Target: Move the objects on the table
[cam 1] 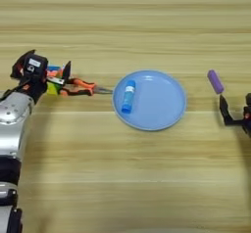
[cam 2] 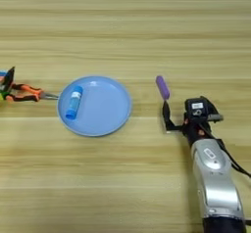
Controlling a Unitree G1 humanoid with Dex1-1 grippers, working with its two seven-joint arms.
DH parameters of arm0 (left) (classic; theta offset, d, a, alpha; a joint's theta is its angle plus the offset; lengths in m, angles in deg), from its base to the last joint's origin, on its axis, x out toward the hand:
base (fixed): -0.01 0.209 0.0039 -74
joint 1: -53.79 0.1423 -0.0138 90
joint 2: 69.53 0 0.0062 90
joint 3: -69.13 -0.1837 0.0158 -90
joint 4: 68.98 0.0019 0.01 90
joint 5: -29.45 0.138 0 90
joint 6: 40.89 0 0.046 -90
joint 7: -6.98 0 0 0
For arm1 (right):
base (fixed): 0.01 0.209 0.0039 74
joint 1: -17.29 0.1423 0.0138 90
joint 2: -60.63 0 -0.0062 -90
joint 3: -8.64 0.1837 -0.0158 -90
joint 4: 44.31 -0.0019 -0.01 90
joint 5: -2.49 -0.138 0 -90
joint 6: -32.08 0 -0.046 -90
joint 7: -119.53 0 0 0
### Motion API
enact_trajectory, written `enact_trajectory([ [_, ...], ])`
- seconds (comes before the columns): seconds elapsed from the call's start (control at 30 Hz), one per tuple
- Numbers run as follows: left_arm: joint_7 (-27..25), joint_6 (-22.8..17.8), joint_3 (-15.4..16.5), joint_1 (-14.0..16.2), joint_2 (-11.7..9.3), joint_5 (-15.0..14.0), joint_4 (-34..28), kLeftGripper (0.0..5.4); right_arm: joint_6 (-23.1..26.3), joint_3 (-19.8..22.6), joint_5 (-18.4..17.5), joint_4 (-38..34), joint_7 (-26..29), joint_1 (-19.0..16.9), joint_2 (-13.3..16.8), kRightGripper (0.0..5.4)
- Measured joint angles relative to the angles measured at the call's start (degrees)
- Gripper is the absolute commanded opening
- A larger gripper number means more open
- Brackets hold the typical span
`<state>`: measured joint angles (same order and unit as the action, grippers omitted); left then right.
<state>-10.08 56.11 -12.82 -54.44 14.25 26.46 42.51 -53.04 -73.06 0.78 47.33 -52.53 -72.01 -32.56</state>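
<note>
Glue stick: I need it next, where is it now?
The glue stick lies on the left part of the light blue plate, mid-table, with the orange-handled pliers just beyond the plate's left rim.

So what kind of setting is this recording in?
Probably a lab tabletop test bench, not a home: a bare wooden table carries unrelated small items, a glue stick lying on a blue plate, a purple block and pliers, with a robot arm at each side.
</note>
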Motion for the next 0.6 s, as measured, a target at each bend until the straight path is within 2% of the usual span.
enact_trajectory([
  [0.1, 1.2, -0.6, 0.7, 0.0, 1.9, -1.8, -1.2, 5.38, -0.5, -0.1, 0.1, 1.2, 0.0, 0.8, 0.0, 5.40],
  [0.27, 5.4, -1.7, 2.1, -0.2, 5.7, -2.8, -1.6, 5.38, -1.2, -0.2, 0.4, 4.8, 0.0, 3.8, 0.2, 5.40],
  [0.4, 8.6, -1.7, 3.2, -0.8, 7.8, -3.6, -1.4, 5.38, -2.1, -0.1, 0.5, 7.5, 0.0, 5.5, 0.6, 5.40],
  [0.6, 11.3, -1.7, 2.8, -0.8, 9.4, -3.2, -1.2, 5.38, -3.2, -0.2, 0.5, 10.7, 0.1, 6.7, 0.7, 5.40],
])
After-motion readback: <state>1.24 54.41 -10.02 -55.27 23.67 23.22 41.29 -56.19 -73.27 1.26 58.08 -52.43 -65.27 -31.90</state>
